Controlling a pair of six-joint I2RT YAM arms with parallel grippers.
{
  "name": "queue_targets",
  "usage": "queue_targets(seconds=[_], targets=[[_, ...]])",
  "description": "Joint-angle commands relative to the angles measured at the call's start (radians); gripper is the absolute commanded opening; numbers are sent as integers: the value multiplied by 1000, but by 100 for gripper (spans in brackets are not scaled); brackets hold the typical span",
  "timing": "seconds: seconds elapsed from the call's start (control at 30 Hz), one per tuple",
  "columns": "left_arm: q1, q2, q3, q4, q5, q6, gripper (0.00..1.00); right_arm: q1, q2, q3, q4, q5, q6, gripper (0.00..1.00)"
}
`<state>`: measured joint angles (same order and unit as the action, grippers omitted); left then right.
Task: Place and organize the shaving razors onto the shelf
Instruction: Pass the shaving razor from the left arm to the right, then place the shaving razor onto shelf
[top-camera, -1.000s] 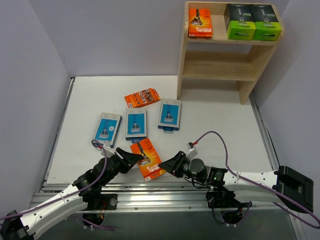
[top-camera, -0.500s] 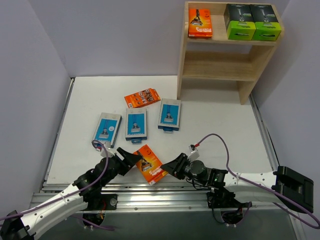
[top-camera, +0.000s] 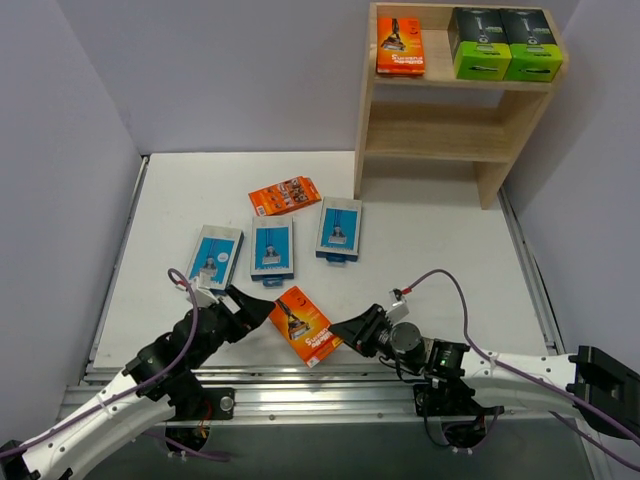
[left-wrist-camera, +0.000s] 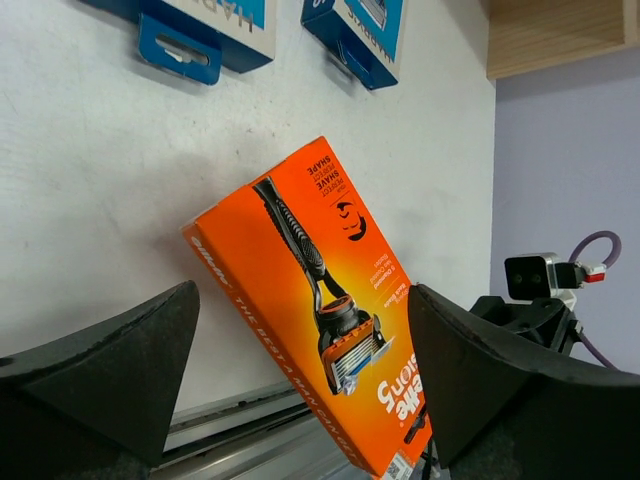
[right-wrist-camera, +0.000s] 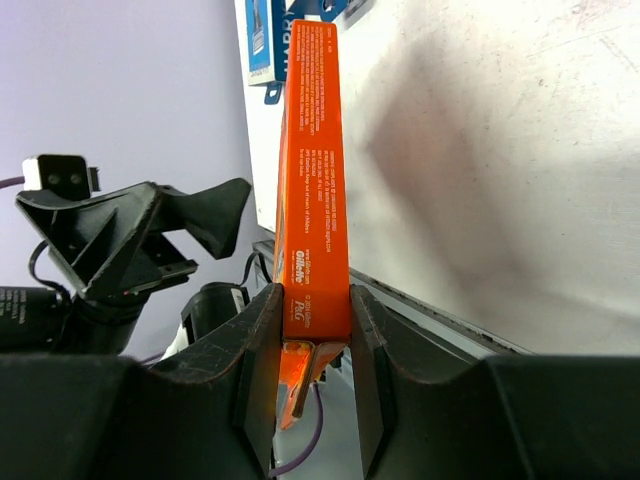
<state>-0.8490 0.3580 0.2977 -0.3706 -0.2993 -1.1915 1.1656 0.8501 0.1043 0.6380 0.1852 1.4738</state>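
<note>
My right gripper (top-camera: 345, 330) is shut on the near end of an orange razor pack (top-camera: 307, 325) and holds it tilted over the table's near edge; its fingers (right-wrist-camera: 262, 330) clamp the pack's edge (right-wrist-camera: 315, 200). My left gripper (top-camera: 255, 308) is open just left of that pack, not touching it; the pack (left-wrist-camera: 320, 290) sits between its spread fingers. A second orange pack (top-camera: 284, 195) and three light-blue cards (top-camera: 272, 247) lie mid-table. The wooden shelf (top-camera: 440, 130) at the back right holds one orange pack (top-camera: 400, 46) and two black-and-green boxes (top-camera: 504, 44) on top.
Grey walls close in the table left and right. A metal rail (top-camera: 330, 378) runs along the near edge below both grippers. The shelf's lower tier (top-camera: 435, 142) holds nothing.
My right gripper has drawn the orange pack a little to the right and turned it slightly. My left gripper has pulled back to the left, away from the pack.
</note>
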Motion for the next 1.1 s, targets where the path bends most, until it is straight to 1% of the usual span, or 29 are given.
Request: queue_targets(seconds=[0.0, 0.03, 0.1, 0.27, 0.3, 0.33, 0.4, 0.43, 0.47, 0.5, 0.53, 0.57, 0.6, 0.63, 0.7, 0.73, 0.77, 0.8, 0.83, 0.87, 0.93, 0.97, 1.0, 1.03, 1.07], targets=[[7, -11, 90, -83, -47, 95, 95, -4, -40, 11, -18, 62, 22, 0], [5, -8, 103, -93, -52, 127, 97, -10, -45, 11, -26, 62, 22, 0], [7, 2, 127, -105, -69, 156, 94, -20, -63, 15, -37, 65, 23, 0], [7, 57, 248, -139, -110, 282, 94, -75, -98, 60, -96, 43, -18, 0], [7, 65, 267, -131, -109, 312, 94, -87, -98, 75, -109, 36, -29, 0], [7, 71, 303, -113, -107, 378, 94, -99, -98, 104, -129, 25, -41, 0], [5, 81, 340, -96, -109, 437, 95, -139, -92, 135, -146, -10, -72, 0], [8, 84, 360, -81, -110, 488, 86, -153, -91, 176, -171, -24, -85, 0], [8, 90, 404, -76, -115, 515, 79, -168, -85, 201, -188, -33, -117, 0], [8, 96, 429, -74, -135, 535, 75, -193, -83, 225, -205, -45, -134, 0], [8, 105, 455, -76, -145, 581, 76, -204, -80, 283, -245, -49, -154, 0], [8, 127, 481, -77, -156, 605, 81, -216, -77, 316, -267, -50, -173, 0], [8, 142, 535, -79, -167, 630, 88, -228, -68, 349, -287, -53, -217, 0], [8, 172, 561, -82, -194, 683, 96, -253, -60, 421, -326, -55, -239, 0], [8, 208, 639, -82, -221, 740, 98, -277, -33, 495, -360, -58, -298, 0], [8, 223, 662, -73, -233, 804, 96, -302, -20, 529, -382, -64, -314, 0], [8, 254, 684, -65, -254, 847, 95, -314, -8, 599, -392, -79, -328, 0], [8, 269, 731, -57, -256, 895, 94, -331, 21, 639, -405, -88, -346, 0], [8, 285, 751, -39, -258, 982, 94, -363, 33, 681, -440, -98, -384, 0], [8, 314, 770, -30, -277, 1022, 94, -382, 58, 766, -458, -114, -401, 0], [8, 350, 813, 10, -316, 1119, 94, -432, 84, 849, -495, -130, -444, 0], [7, 360, 819, 30, -333, 1151, 94, -451, 111, 889, -506, -150, -455, 0], [8, 367, 822, 56, -360, 1182, 94, -469, 125, 967, -517, -159, -464, 0], [8, 380, 819, 111, -371, 1248, 94, -486, 139, 1009, -535, -167, -481, 0], [10, 386, 816, 137, -380, 1268, 94, -516, 165, 1044, -543, -173, -489, 0]])
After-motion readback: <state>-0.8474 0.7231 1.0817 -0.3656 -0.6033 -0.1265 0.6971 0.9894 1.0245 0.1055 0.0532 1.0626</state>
